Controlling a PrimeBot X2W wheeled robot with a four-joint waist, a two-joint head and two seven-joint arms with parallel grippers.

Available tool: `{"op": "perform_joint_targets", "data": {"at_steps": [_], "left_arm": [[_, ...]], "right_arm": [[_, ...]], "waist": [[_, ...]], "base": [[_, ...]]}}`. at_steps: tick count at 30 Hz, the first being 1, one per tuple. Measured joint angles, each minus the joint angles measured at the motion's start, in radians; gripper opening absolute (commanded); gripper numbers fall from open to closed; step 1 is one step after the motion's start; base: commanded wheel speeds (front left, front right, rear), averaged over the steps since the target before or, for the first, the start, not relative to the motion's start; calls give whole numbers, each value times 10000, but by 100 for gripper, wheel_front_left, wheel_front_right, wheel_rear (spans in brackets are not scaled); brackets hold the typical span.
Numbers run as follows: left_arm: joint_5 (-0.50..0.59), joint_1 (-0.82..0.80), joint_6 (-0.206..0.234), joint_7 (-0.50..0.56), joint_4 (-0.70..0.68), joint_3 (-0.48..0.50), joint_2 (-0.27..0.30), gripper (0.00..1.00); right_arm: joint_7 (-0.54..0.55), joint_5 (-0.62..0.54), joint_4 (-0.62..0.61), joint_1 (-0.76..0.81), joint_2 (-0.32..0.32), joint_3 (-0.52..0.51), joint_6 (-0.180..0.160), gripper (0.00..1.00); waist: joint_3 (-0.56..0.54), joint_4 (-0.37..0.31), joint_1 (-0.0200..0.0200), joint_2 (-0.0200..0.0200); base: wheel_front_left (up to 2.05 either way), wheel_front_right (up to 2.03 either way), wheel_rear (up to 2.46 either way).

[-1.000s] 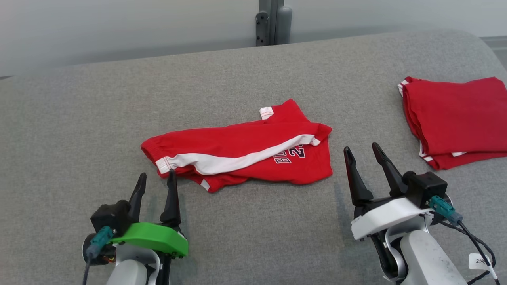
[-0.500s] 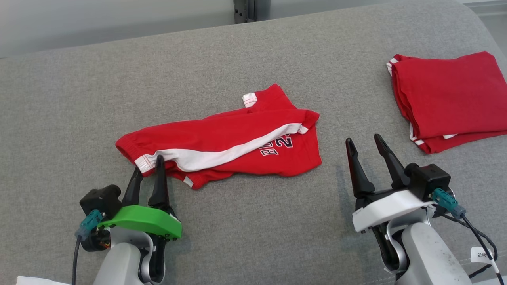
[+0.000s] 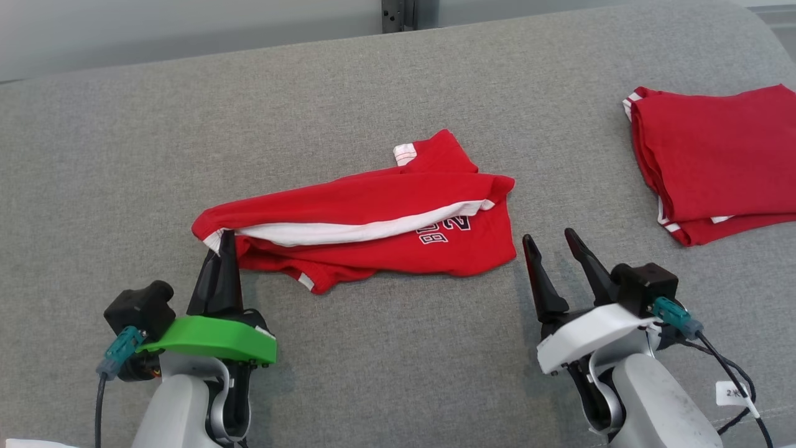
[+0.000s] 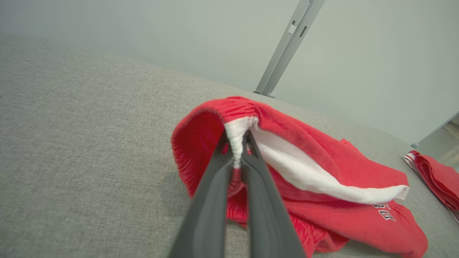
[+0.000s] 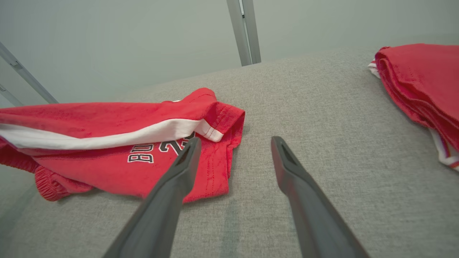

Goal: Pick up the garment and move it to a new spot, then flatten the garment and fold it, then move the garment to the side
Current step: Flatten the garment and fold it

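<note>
The garment, red shorts with a white side stripe and dark lettering, lies crumpled mid-surface on the grey cushion. My left gripper is shut on the garment's left end, at the white stripe by the waistband. The left wrist view shows the two dark fingers pinching that white fabric. My right gripper stands open just right of the garment's right edge, nothing between its fingers. In the right wrist view the garment lies left of the open right gripper.
A folded red garment with white trim rests at the right on the grey cushion; it appears again as a folded red pile in the right wrist view. A grey metal post stands behind the cushion's far edge.
My left gripper closed on the garment's left end. The head camera shifted. The right gripper stayed open and moved a little closer to the garment.
</note>
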Motion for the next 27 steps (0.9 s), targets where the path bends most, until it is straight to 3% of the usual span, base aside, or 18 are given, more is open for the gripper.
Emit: {"op": "perform_joint_targets", "data": {"at_steps": [16, 27], "left_arm": [[-2, -300, 107, 123, -242, -142, 115, 0], [0, -467, 153, 92, -194, -171, 144, 0]], "right_arm": [[190, 1628, 3342, -3032, -192, 1933, 0, 100], [46, 2683, 4422, -4191, -330, 2984, 0, 100]], "waist": [[631, 373, 0, 0], [972, 515, 0, 0]], "base": [[0, 0, 0], [0, 0, 0]]}}
